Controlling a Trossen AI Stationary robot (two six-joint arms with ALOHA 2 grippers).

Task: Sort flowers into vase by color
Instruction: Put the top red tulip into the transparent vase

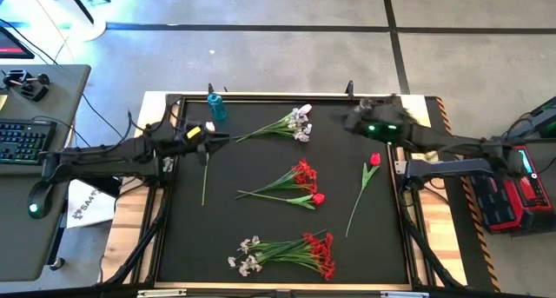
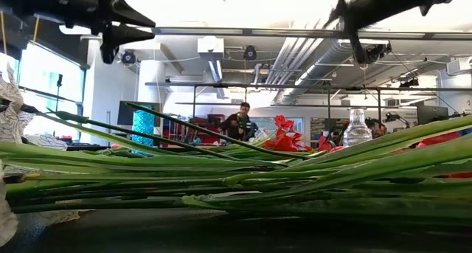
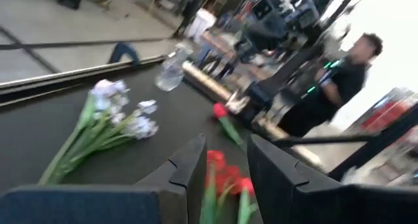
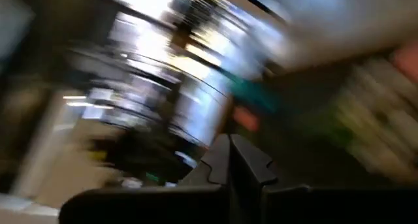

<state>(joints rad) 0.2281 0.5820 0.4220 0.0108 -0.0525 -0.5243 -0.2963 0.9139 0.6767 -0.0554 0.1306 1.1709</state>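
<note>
Flowers lie flat on the black mat [image 1: 261, 220]. There is a white spray [image 1: 293, 124], a red bunch [image 1: 295, 181], a single red rose [image 1: 372, 162], a mixed white and red bunch [image 1: 291, 253], and one thin stem [image 1: 206, 178] whose upper end runs under the left arm. A blue vase [image 1: 216, 107] stands at the far left. A clear vase [image 3: 171, 72] stands at the far right. My left gripper [image 3: 225, 145] hovers open near the blue vase [image 2: 144, 124], with nothing between its fingers. My right gripper [image 4: 228, 142] is shut and raised at the far right [image 1: 354, 120].
A wooden frame [image 1: 152, 98] edges the mat. A desk with a keyboard [image 1: 22, 137] stands to the left, and a red device [image 1: 508, 189] lies to the right. A person [image 3: 339, 80] stands beyond the table's right side. Bare mat shows between the flower groups.
</note>
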